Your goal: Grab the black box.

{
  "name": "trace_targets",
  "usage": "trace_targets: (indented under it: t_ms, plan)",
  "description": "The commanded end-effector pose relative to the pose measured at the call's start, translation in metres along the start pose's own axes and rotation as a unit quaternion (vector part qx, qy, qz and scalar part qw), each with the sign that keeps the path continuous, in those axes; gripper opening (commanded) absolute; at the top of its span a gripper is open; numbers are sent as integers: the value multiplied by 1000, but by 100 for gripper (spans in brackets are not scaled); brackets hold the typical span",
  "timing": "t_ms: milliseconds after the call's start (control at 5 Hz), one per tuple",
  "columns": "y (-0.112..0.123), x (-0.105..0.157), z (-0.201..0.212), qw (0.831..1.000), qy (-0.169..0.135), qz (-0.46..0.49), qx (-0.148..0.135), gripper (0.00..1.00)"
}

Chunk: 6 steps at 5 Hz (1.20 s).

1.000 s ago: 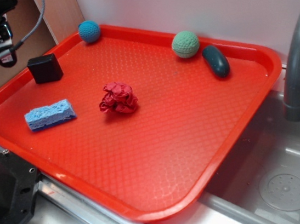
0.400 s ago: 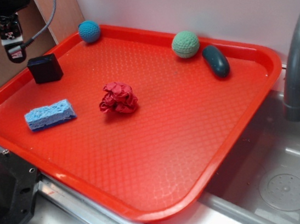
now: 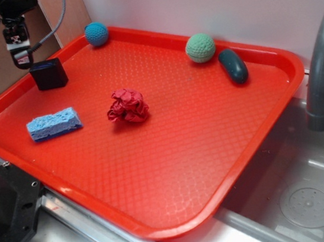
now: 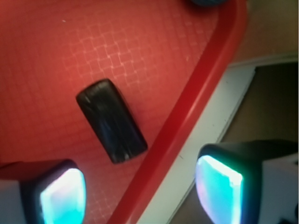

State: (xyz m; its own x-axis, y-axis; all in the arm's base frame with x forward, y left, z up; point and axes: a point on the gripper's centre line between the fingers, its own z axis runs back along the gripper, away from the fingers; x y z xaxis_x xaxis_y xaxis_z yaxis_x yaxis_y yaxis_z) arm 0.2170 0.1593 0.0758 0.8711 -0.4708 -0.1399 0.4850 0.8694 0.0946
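The gripper [image 4: 140,186] hangs with jaws apart; the black box [image 4: 112,120] lies on the red tray [image 4: 196,93] just ahead of them, beside the rim. It looks light, rigid, somewhat glossy; grip across its narrow flat sides.

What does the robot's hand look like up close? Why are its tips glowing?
The gripper has two dark, rounded jaws whose inner faces shine bright teal-white in the wrist view; why they glow cannot be told from the pictures. From the exterior view the gripper is black with a small white patch carrying dark markings, and a grey cable curves up from it.
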Motion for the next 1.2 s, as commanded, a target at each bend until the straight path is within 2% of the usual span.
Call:
trace_targets:
  t_ms: [0,800,1000]
  plan:
    - [-22,20,-4,999,14,-35,3,100]
    - [-31,36,-46,997,55,-51,-26,100]
    - [-29,37,-49,997,58,-38,-31,1]
